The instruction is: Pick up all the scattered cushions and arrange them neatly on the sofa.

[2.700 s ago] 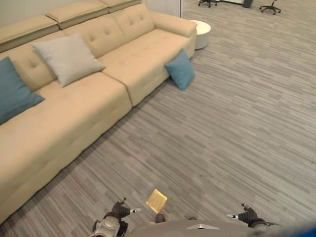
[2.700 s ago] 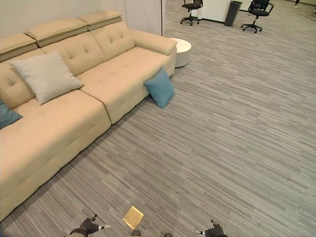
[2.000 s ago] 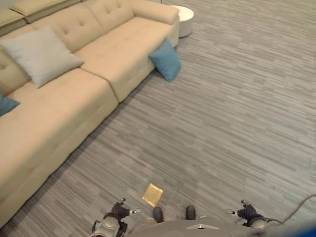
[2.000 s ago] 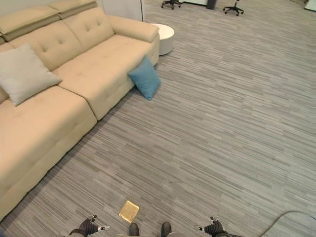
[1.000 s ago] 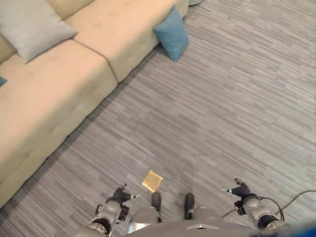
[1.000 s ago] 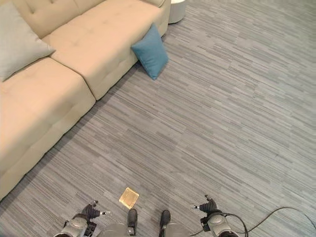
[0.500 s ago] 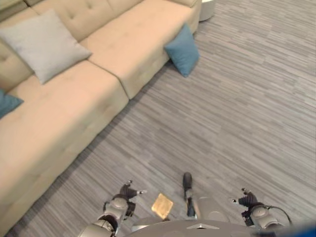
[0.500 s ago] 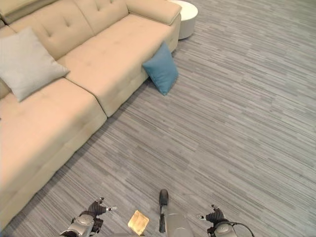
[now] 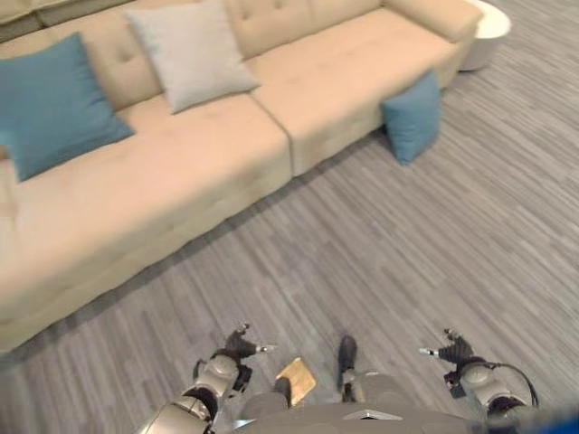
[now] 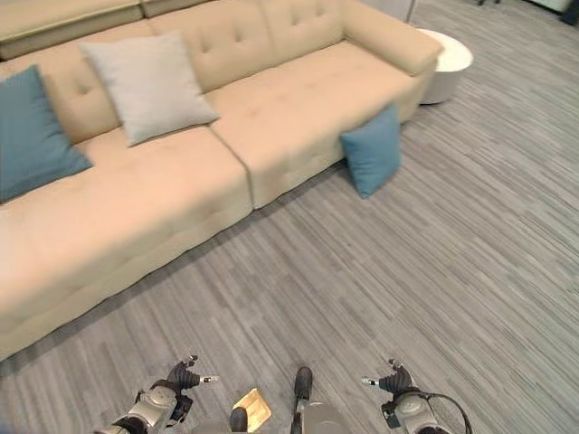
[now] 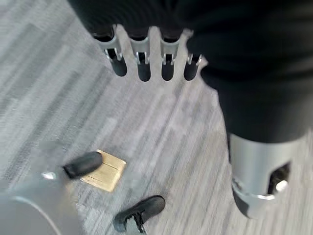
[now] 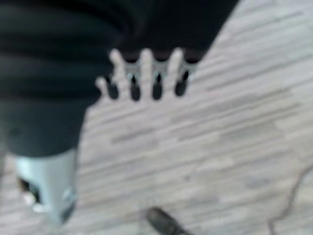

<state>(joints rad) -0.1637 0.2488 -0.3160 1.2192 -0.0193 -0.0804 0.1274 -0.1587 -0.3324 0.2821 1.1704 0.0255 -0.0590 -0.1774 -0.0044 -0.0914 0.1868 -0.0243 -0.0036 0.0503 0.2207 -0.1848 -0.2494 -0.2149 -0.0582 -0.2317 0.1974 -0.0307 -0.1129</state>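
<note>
A small teal cushion (image 9: 412,117) stands on the floor, leaning against the front of the beige sofa (image 9: 181,172) near its right end. On the sofa, a larger teal cushion (image 9: 50,104) and a light grey cushion (image 9: 190,54) lean on the backrest. My left hand (image 9: 231,357) and right hand (image 9: 457,353) hang low near the bottom edge, far from all the cushions. Both are open and empty. In the wrist views the left hand's fingers (image 11: 142,58) and the right hand's fingers (image 12: 146,78) point straight over bare floor.
A round white side table (image 10: 445,61) stands beyond the sofa's right armrest. A small yellow square plate (image 9: 296,380) lies on the striped grey floor between my hands. Open floor stretches from here to the leaning cushion.
The whole picture has shifted: the sofa's left part with the larger teal cushion has come into view. The cushions lie as before, and both hands stay low and empty.
</note>
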